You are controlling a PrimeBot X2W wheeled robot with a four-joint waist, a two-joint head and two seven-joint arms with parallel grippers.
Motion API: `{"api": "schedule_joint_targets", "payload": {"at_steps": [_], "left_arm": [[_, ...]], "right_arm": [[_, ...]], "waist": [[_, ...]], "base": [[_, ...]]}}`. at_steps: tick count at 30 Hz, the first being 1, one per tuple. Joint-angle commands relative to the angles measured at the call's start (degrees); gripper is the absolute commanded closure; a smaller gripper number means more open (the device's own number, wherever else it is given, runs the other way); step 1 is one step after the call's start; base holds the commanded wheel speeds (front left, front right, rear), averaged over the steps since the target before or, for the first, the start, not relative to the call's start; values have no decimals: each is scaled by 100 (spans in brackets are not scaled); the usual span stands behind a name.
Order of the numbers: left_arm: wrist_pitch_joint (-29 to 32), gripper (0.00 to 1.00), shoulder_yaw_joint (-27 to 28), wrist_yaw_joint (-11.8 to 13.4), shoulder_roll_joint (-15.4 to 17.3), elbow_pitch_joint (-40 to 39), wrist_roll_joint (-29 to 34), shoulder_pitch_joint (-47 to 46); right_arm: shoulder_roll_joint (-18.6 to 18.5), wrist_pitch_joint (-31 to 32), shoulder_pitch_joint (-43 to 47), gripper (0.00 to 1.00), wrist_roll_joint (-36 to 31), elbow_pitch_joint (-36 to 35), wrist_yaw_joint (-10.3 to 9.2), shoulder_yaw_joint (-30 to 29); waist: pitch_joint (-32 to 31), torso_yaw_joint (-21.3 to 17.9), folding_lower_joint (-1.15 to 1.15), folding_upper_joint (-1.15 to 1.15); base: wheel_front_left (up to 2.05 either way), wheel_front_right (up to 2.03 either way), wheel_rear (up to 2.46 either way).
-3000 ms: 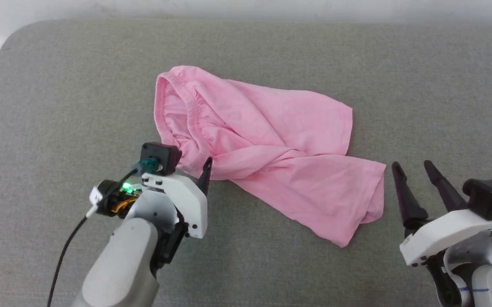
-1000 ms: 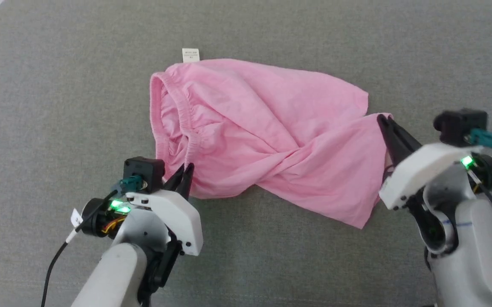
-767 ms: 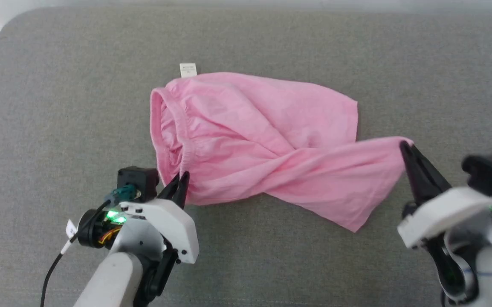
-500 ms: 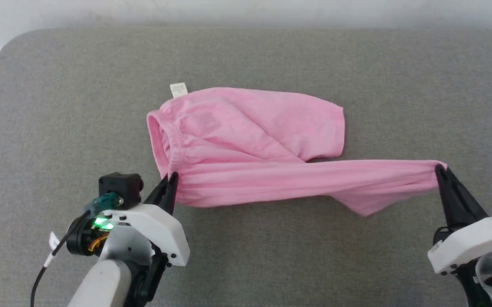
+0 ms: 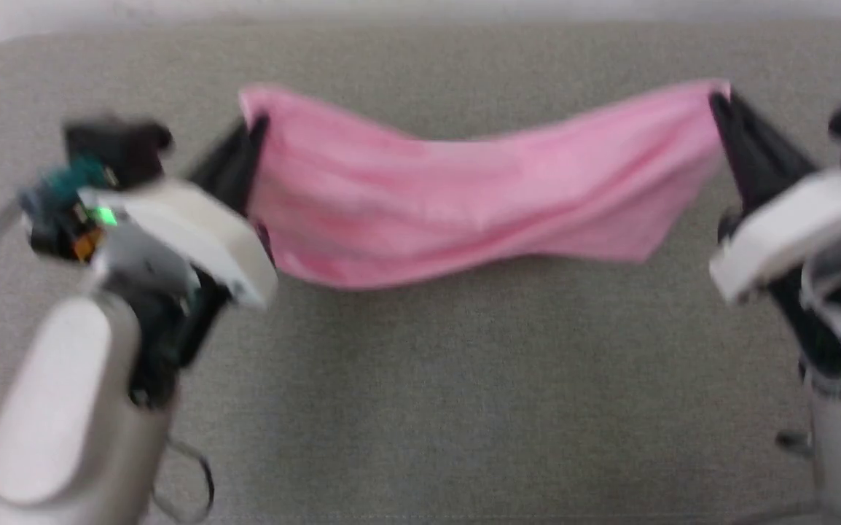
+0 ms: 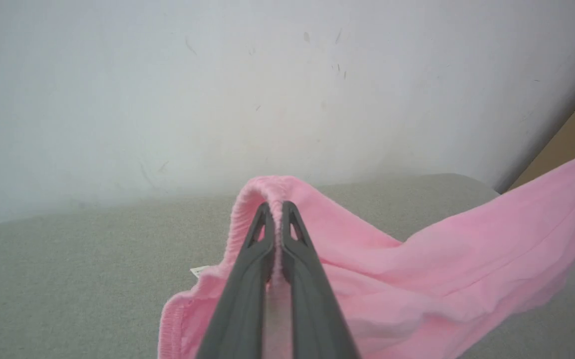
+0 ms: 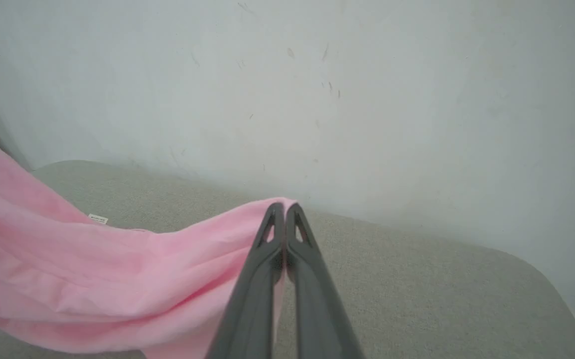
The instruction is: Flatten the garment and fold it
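Half a second ago the garment (image 5: 464, 204) lay on the grey cushion (image 5: 420, 408) with only its near edge pulled taut. Now it hangs as a sagging pink sheet between the two arms, which have risen and moved toward the cushion's far edge. The left gripper (image 5: 253, 135) has its jaws pinched tight on the gathered waistband, and the right gripper (image 5: 719, 109) has its jaws clamped on the opposite hem corner. The head view is blurred. Whether the drooping lower edge touches the cushion cannot be told. The white label (image 7: 98, 218) shows behind the cloth.
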Motion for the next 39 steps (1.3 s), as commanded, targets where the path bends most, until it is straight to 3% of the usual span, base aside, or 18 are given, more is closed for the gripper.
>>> {"api": "schedule_joint_targets", "payload": {"at_steps": [1,9,16,23,27,31,39], "left_arm": [[29,100,50,-15,68,0,35,-279],[139,100,413,21,83,871,144,-2842],[-758,100,912,250,-27,1901,222,-4432],[-1902,100,1147,387,-56,2415,444,-5402],[-2286,100,1114,236,-113,2660,419,-5474],[-2349,100,874,-42,-171,2992,395,-5023],[-2574,100,384,-535,-455,3395,196,-2730]], "right_arm": [[-81,55,-282,100,43,93,-5,66],[-612,367,-3206,100,28,1303,-5,835],[-519,-310,-5253,100,-618,2479,-5,1124],[-289,-1286,-6479,100,-1328,3076,-5,801],[-231,-1710,-6609,100,-1513,3340,-5,617],[-261,-1702,-6155,100,-1396,3604,-5,649],[-791,-1328,-3741,100,-297,3493,-5,1425]], "waist": [[376,-104,-1,0],[1609,-283,-1,0],[2134,-518,-1,0],[2298,-549,-1,0],[2257,-498,-1,0],[2168,-380,-1,0],[1359,-206,-1,0]], "base": [[0,0,0],[0,0,0],[0,0,0],[0,0,0],[0,0,0],[0,0,0],[0,0,0]]}}
